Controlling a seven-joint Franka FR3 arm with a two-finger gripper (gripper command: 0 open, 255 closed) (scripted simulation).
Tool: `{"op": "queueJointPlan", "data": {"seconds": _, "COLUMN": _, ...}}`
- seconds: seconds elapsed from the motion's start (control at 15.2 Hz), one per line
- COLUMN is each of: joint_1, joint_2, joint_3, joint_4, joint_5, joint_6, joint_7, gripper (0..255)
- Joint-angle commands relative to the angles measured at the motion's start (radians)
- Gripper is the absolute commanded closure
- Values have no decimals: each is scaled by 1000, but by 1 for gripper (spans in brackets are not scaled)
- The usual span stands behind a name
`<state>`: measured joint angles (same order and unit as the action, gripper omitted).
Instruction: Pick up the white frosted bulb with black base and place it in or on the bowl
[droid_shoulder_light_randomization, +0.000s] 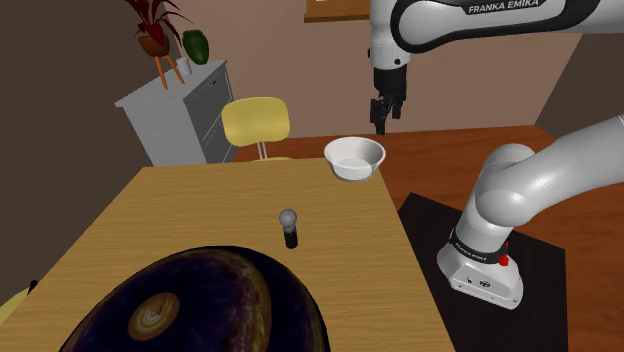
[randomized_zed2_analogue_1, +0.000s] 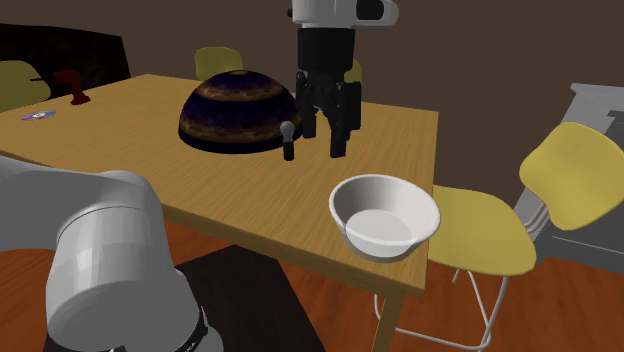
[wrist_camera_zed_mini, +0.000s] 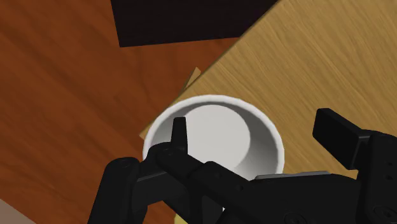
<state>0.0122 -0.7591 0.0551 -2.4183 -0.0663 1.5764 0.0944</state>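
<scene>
The bulb (droid_shoulder_light_randomization: 288, 222) (randomized_zed2_analogue_1: 288, 135) stands upright on the wooden table (droid_shoulder_light_randomization: 200, 215), a pale grey globe over a black base. The white bowl (droid_shoulder_light_randomization: 355, 158) (randomized_zed2_analogue_1: 385, 215) (wrist_camera_zed_mini: 210, 100) sits at the table's corner, with nothing in it. My gripper (droid_shoulder_light_randomization: 383, 118) (randomized_zed2_analogue_1: 324, 135) (wrist_camera_zed_mini: 257, 137) hangs above the bowl, well off the table and apart from the bulb. It is open, with nothing between its black fingers (wrist_camera_zed_mini: 179, 130). The wrist view looks straight down into the bowl between the two fingers.
A large dark dome (droid_shoulder_light_randomization: 190, 305) (randomized_zed2_analogue_1: 240, 110) lies on the table just behind the bulb. Yellow chairs (droid_shoulder_light_randomization: 256, 122) (randomized_zed2_analogue_1: 480, 230) stand by the table's edge near the bowl. A grey cabinet (droid_shoulder_light_randomization: 175, 110) carries plants. A black mat (droid_shoulder_light_randomization: 430, 215) lies under my stand.
</scene>
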Motion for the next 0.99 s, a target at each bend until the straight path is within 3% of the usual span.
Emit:
{"op": "queueJointPlan", "data": {"seconds": 0.0, "joint_1": 0, "joint_2": 0, "joint_3": 0, "joint_4": 0, "joint_5": 0, "joint_6": 0, "joint_7": 0, "gripper": 0}}
{"op": "queueJointPlan", "data": {"seconds": 0.92, "joint_1": 124, "joint_2": 106, "joint_3": 227, "joint_4": -101, "joint_5": 258, "joint_6": 352, "joint_7": 279, "gripper": 0}}
